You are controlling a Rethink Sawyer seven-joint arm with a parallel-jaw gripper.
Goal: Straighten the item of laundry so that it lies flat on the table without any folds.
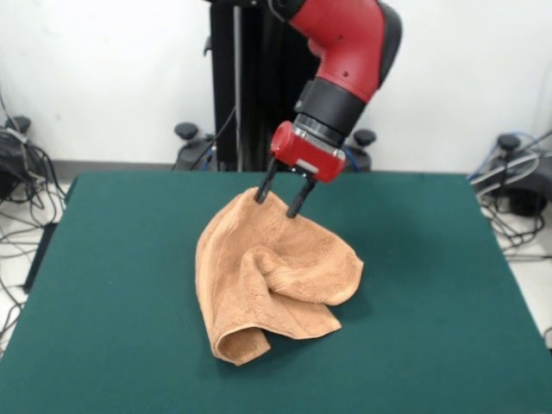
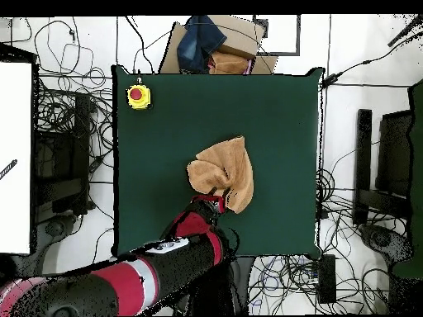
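The orange-tan towel [image 1: 272, 276] lies crumpled in the middle of the green table [image 1: 431, 259], with a thick fold rolled over across its middle and a curled corner at the near edge. My gripper [image 1: 278, 201] comes down from above at the towel's far edge. Its two black fingers [image 1: 296, 205] stand apart, with the tips at the cloth. In the overhead view the towel [image 2: 223, 169] lies bunched on the table [image 2: 165, 149], and the gripper [image 2: 215, 198] is at the towel's edge nearest the robot's base.
A yellow box with a red button [image 2: 138, 96] sits at one table corner. A cardboard box with blue cloth [image 2: 211, 45] lies beyond the table's far edge. Cables and equipment surround the table on the floor.
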